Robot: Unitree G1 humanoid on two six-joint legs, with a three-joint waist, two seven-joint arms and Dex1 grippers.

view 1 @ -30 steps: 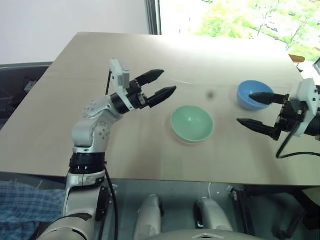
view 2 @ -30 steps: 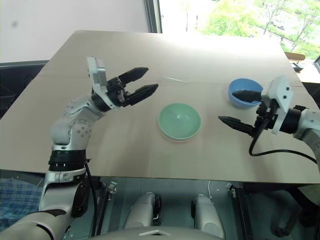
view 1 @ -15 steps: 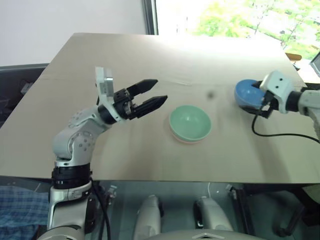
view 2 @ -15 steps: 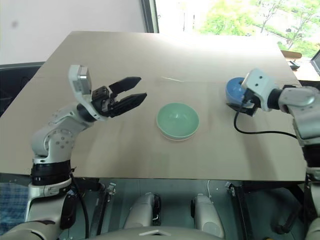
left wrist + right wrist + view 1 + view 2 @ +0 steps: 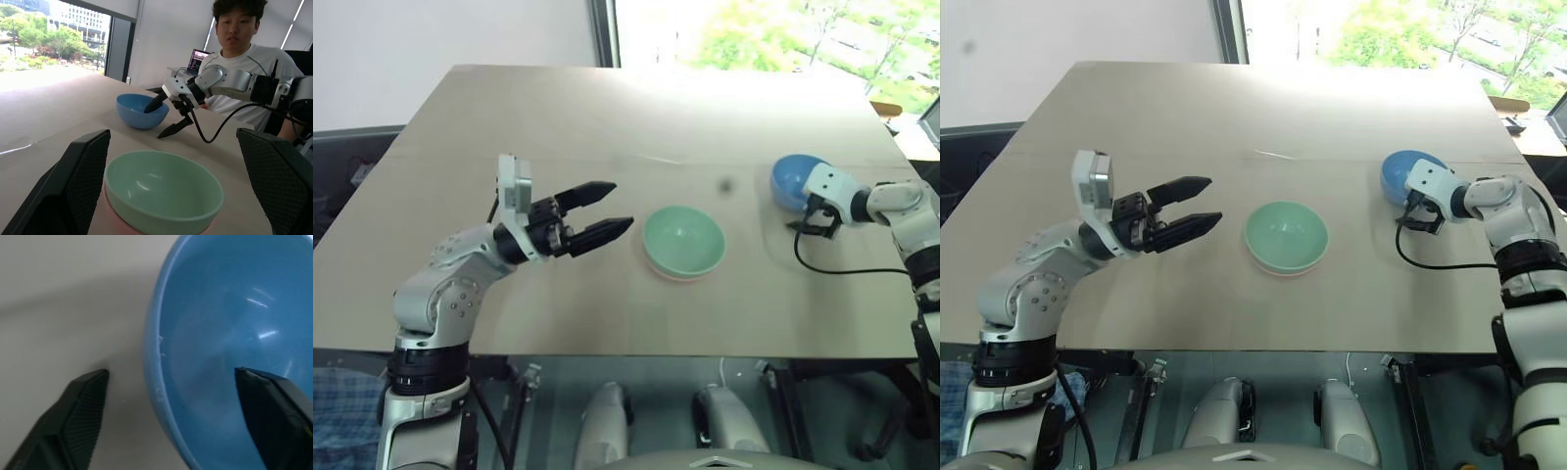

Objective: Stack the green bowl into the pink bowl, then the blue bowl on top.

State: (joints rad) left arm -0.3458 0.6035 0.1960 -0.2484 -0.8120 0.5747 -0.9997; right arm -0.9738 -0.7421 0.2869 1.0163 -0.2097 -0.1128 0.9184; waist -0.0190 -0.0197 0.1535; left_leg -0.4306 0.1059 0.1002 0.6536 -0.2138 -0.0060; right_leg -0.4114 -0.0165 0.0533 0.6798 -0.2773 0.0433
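Where the desk [image 5: 558, 117] runs back toward the window, its pale top lies bare across the far half and along the whole left side, so the widest free room is there, while the near edge passes close under both arms. The green bowl [image 5: 683, 239] sits nested in the pink bowl [image 5: 674, 275], of which just a thin salmon rim peeps out below; the pair stands near the middle of the desk, well back from every edge, with open surface all round it. The blue bowl [image 5: 794, 180] stands upright on the desk well apart to the right of that pair, nearer the right edge. The left gripper [image 5: 612, 209] hangs above the desk to the left of the stacked pair, its two black fingers spread wide apart, pointing toward the green bowl, holding nothing and touching nothing. The right gripper [image 5: 163, 117] straddles the near wall of the blue bowl: one finger reaches down inside the bowl, the other stands outside it over the desk, with a clear gap on the outer side, so the fingers are parted and have not closed on the rim. A black cable [image 5: 822, 264] loops from the right wrist over the desk. A person [image 5: 244, 58] sits beyond the right side of the desk, a laptop [image 5: 199, 55] behind.
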